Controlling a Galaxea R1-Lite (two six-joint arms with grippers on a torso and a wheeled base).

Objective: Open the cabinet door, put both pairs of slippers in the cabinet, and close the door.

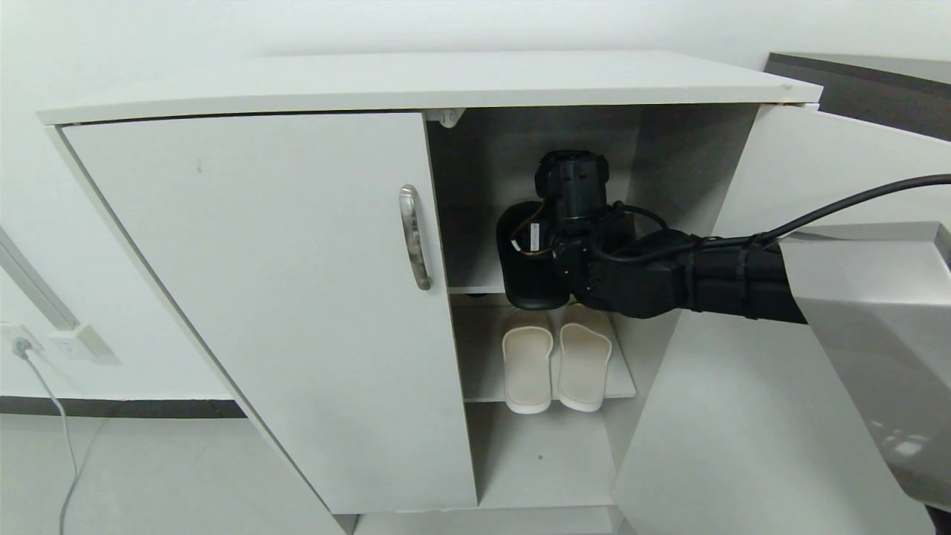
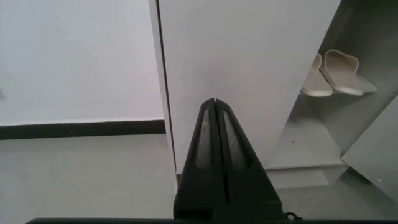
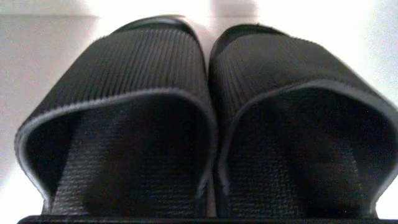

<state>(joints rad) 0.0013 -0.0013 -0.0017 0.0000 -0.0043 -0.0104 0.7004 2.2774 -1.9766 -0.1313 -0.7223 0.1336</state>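
Observation:
The white cabinet [image 1: 431, 82] has its right door [image 1: 743, 423] swung open and its left door [image 1: 260, 297] closed. A pair of white slippers [image 1: 556, 357] lies side by side on the middle shelf; the left wrist view has them [image 2: 333, 71] too. My right gripper [image 1: 553, 249] is inside the opening at the height of the upper shelf, open at a pair of black slippers [image 1: 526, 260] pressed together, toes up close in the right wrist view [image 3: 205, 124]. My left gripper [image 2: 214, 102] hangs shut and empty, low before the closed left door.
A metal handle [image 1: 414, 236] runs down the left door's inner edge. The open right door stands close beside my right arm. The bottom compartment [image 1: 542, 461] is bare. A wall socket and cable [image 1: 30, 357] sit at the far left above grey floor.

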